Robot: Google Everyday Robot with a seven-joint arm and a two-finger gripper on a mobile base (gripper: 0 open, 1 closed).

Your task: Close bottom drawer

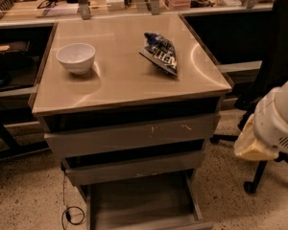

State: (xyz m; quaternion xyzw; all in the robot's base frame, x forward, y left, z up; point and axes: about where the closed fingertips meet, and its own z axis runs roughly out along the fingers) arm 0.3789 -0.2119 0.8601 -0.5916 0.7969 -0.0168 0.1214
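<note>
The bottom drawer [143, 202] is the lowest of three grey metal drawers in a small cabinet at the centre. It stands pulled far out toward me, and its shallow tray is bare inside. Its front edge runs along the bottom of the camera view. The middle drawer [134, 167] and the top drawer [132, 136], with white scratches, stick out a little. My arm's white shell and tan sleeve [273, 123] hang at the right edge, beside and above the drawer. My gripper itself is in view.
On the cabinet's steel top [120, 83] stand a white bowl [76, 57] and a blue snack bag [161, 52]. An office chair's base [252, 186] is at the right under my arm. A cable loop [72, 215] lies on the floor at the left. Cluttered benches run behind.
</note>
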